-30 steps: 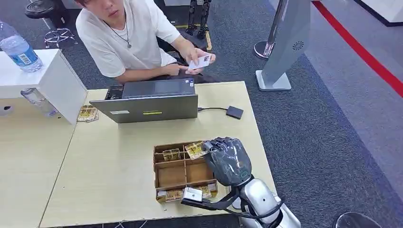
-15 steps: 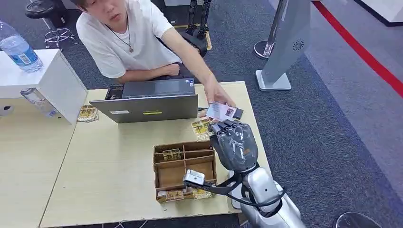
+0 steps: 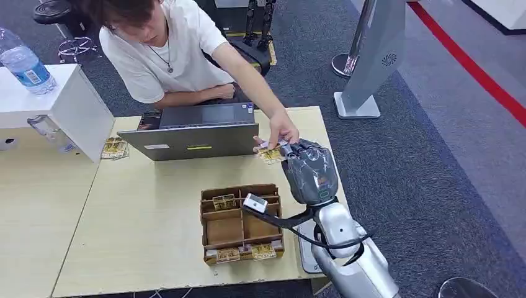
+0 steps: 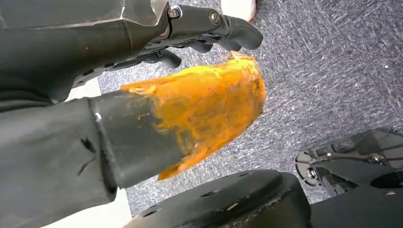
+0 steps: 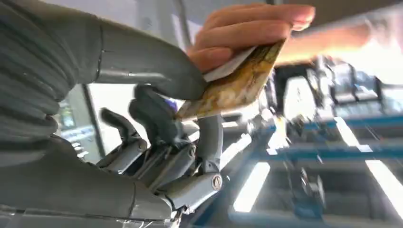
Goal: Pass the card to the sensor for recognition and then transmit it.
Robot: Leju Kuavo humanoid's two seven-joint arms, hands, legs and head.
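My right hand (image 3: 308,171) reaches over the far right part of the table (image 3: 136,211) and pinches a gold card (image 3: 271,153) between thumb and fingers. In the right wrist view the gold card (image 5: 233,85) sits under my thumb (image 5: 157,71) while a person's hand (image 5: 252,28) grips its other end together with a white card. In the head view the person's hand (image 3: 282,130) rests on the card just beyond my fingers. My left hand (image 4: 157,123), its thumb stained orange, hangs over grey carpet and holds nothing.
A wooden compartment box (image 3: 239,226) with several gold cards lies near the front edge. A grey laptop (image 3: 197,139) stands open behind it, with the seated person (image 3: 167,56) beyond. Loose cards (image 3: 113,148) lie at the left, next to a white cabinet (image 3: 68,105) bearing a water bottle (image 3: 23,65).
My right hand rose from the card box and moved forward toward the person with the gold card. The person reached out with a white card and now grips the gold card too.
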